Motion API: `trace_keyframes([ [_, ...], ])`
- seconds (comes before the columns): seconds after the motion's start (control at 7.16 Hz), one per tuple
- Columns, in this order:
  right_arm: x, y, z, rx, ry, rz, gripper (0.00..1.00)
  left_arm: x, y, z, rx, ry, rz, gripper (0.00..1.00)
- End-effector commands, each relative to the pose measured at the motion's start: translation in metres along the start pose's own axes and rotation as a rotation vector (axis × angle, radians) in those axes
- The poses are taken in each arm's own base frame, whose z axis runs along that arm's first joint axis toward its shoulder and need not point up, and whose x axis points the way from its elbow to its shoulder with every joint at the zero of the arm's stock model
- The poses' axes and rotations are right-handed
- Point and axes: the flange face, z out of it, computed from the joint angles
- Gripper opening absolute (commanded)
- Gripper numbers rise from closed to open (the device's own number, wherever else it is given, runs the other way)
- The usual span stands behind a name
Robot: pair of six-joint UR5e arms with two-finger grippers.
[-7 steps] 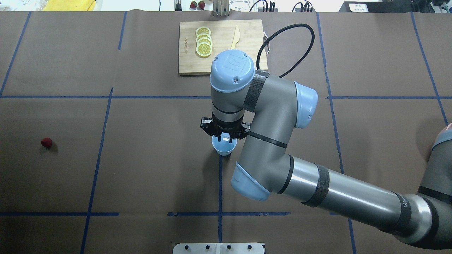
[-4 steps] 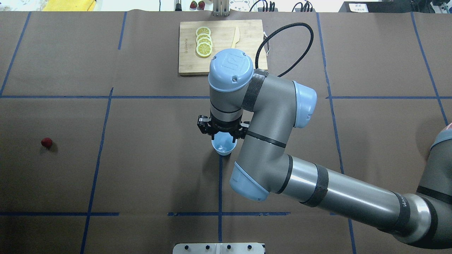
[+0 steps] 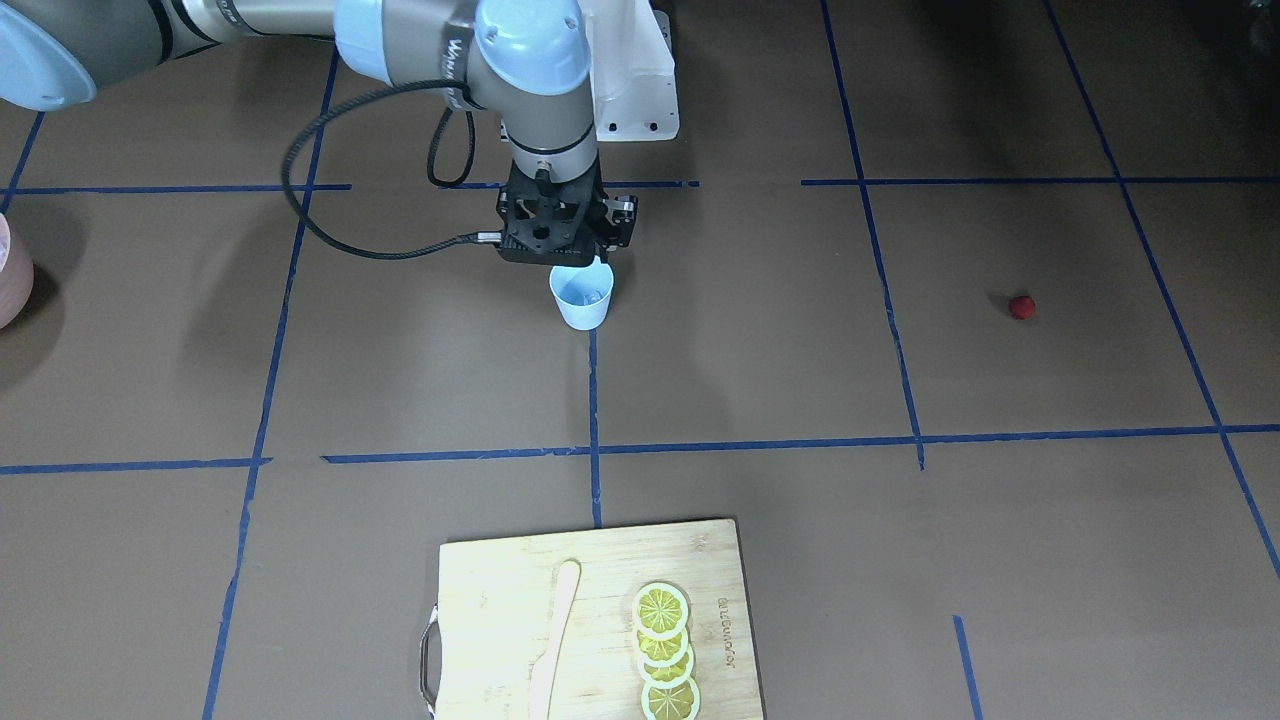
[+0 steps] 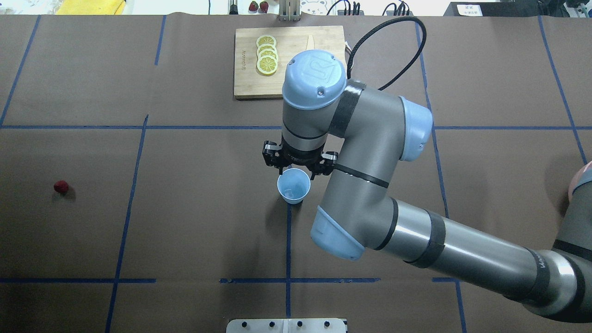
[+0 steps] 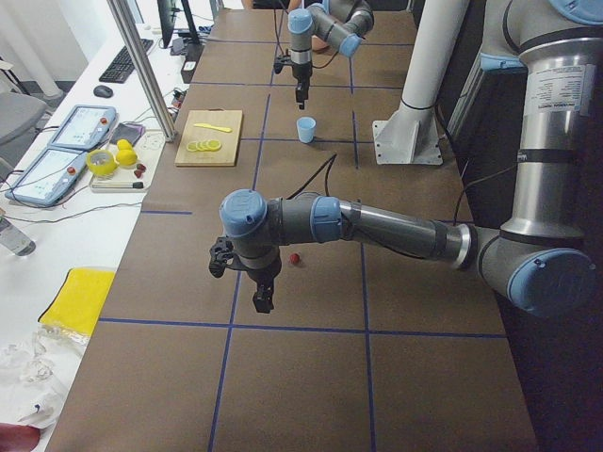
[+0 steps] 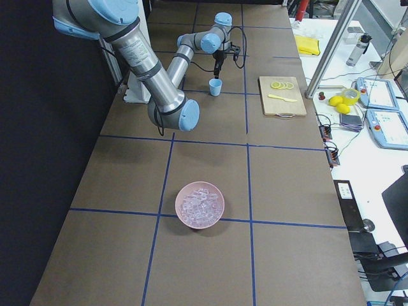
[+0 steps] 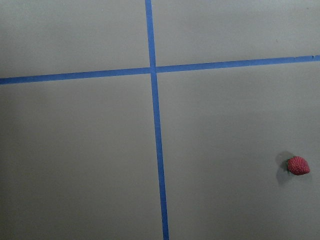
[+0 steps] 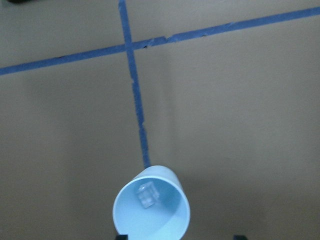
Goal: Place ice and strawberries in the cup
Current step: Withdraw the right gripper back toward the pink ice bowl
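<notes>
The light blue cup (image 4: pixel 293 186) stands upright on a blue tape line mid-table. One clear ice cube (image 8: pixel 148 195) lies at its bottom. My right gripper (image 4: pixel 296 167) hangs just above the cup's far rim; in the right wrist view its fingertips (image 8: pixel 120 236) stand wide apart, open and empty. The strawberry (image 4: pixel 60 187) lies alone on the brown mat far to the left, also seen in the left wrist view (image 7: pixel 298 165). My left gripper (image 5: pixel 264 299) hovers near the strawberry (image 5: pixel 295 258) in the exterior left view only, so I cannot tell whether it is open or closed.
A pink bowl (image 6: pixel 217 218) full of ice (image 6: pixel 199 203) sits on the right end of the table. A wooden cutting board (image 4: pixel 245 83) with lemon slices (image 4: pixel 267 54) and a wooden knife lies at the far edge. The right arm's elbow (image 4: pixel 337 236) overhangs the mat beside the cup.
The right wrist has pulled up, uncovering more of the cup mouth. Cup and strawberry have not moved.
</notes>
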Motion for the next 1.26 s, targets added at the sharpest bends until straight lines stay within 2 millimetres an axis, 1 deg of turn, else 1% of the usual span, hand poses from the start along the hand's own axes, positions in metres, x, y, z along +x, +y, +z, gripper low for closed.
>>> trace_keyframes([
  [0.0,0.096,-0.018,-0.036,0.062,0.004,-0.049,0.99,0.004,0.0,-0.004,0.009,-0.001,0.007,1.0],
  [0.14,0.13,-0.021,-0.042,0.067,0.037,-0.103,0.99,0.003,0.002,-0.001,0.008,0.014,0.009,1.0],
  [0.28,0.152,-0.018,-0.051,0.068,0.057,-0.151,0.99,0.005,0.003,-0.001,0.011,0.034,0.011,1.0],
  [0.42,0.192,-0.004,-0.051,0.064,0.08,-0.203,0.99,0.009,0.004,-0.006,0.022,0.034,0.02,1.0],
  [0.56,0.232,0.0,-0.055,0.066,0.111,-0.252,0.99,0.015,0.005,-0.011,0.033,0.034,0.031,1.0],
  [0.7,0.273,-0.006,-0.056,0.069,0.14,-0.292,0.99,0.024,0.006,-0.019,0.049,0.031,0.046,1.0],
  [0.84,0.326,-0.016,-0.052,0.092,0.143,-0.314,0.99,0.027,0.014,-0.021,0.052,0.031,0.05,1.0],
  [0.98,0.374,-0.016,-0.048,0.106,0.139,-0.33,0.99,0.03,0.017,-0.023,0.055,0.03,0.053,1.0],
  [1.12,0.424,-0.019,-0.05,0.101,0.127,-0.359,0.99,0.028,0.02,-0.02,0.05,0.031,0.047,1.0],
])
